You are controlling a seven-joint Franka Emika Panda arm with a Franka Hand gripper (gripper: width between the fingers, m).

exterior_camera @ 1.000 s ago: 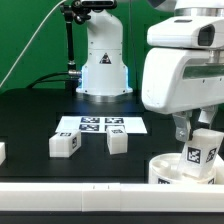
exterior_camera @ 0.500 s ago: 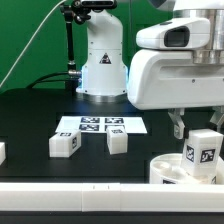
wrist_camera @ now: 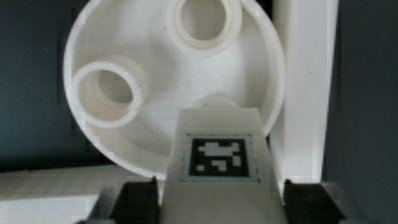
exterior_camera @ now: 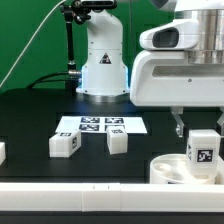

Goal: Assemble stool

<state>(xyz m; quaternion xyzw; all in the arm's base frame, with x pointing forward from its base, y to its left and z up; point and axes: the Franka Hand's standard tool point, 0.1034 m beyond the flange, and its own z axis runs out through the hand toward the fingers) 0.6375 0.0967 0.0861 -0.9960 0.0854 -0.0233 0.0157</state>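
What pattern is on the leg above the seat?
A black-and-white square tag on the plain white leg; it shows best in the wrist view.

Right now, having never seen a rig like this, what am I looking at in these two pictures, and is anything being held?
The white machine is a robot arm on a dark table. One picture comes from a camera standing off the arm. The other comes from a camera on its wrist, looking past the jaws. The jaws are closed on a short white leg with a square tag, just over the round seat, whose holes show in the wrist view. Whether they touch is unclear. On the table lie a loose leg and a second loose leg, the flat marker board behind them, and a long white rail along the front.
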